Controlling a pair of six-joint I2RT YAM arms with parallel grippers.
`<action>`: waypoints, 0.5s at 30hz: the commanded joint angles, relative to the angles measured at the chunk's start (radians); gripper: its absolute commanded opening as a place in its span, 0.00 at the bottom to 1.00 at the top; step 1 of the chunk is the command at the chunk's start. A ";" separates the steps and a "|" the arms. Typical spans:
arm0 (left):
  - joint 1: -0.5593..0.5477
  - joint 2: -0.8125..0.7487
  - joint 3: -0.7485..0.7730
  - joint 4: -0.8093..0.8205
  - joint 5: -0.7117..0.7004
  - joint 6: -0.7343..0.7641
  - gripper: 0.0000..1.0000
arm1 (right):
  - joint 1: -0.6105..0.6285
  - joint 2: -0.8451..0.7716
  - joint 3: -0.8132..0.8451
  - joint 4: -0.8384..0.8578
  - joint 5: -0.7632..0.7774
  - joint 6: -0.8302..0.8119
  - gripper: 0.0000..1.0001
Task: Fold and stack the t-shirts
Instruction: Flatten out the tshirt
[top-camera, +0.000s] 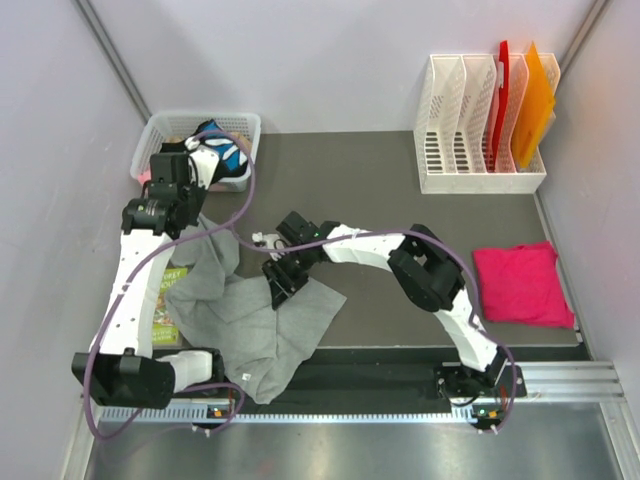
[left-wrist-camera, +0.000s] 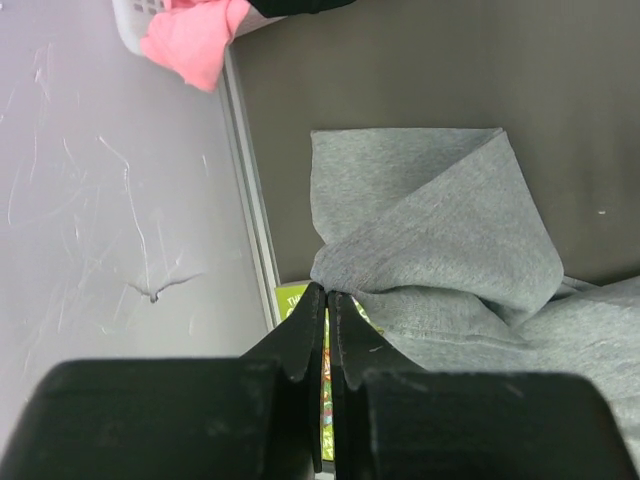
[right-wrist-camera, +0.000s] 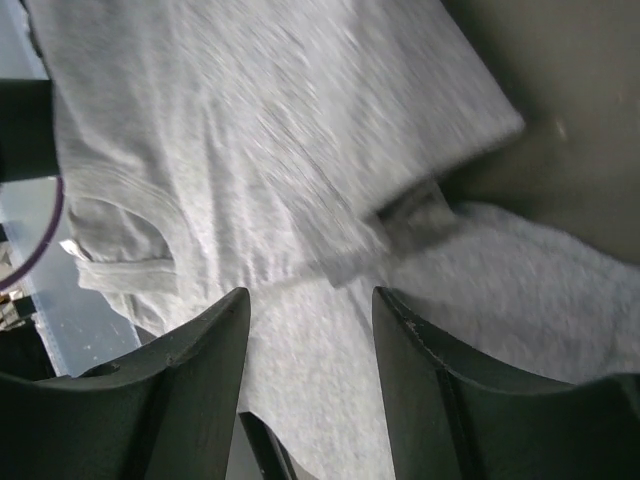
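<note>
The light grey t-shirt lies crumpled at the table's left front, with part of it hanging over the near edge. My left gripper is shut on an edge of this shirt near the left wall. In the left wrist view the cloth bunches into a peak at the pinched tips. My right gripper hovers over the shirt's middle. Its jaws stand open, with grey cloth spread below them. The magenta t-shirt lies folded at the right, away from both arms.
A white basket of clothes stands at the back left, and pink cloth spills from it. A white file rack with orange and red folders is at the back right. A green printed sheet lies under the shirt's left side.
</note>
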 joint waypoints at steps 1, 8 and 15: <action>0.005 -0.065 -0.021 -0.003 -0.028 -0.064 0.00 | -0.020 -0.109 -0.054 0.051 0.019 -0.042 0.52; 0.005 -0.070 -0.009 -0.038 -0.021 -0.087 0.00 | -0.032 -0.118 -0.082 0.071 0.018 -0.050 0.52; 0.005 -0.079 -0.015 -0.047 -0.015 -0.077 0.00 | -0.037 -0.056 -0.031 0.094 -0.008 -0.020 0.49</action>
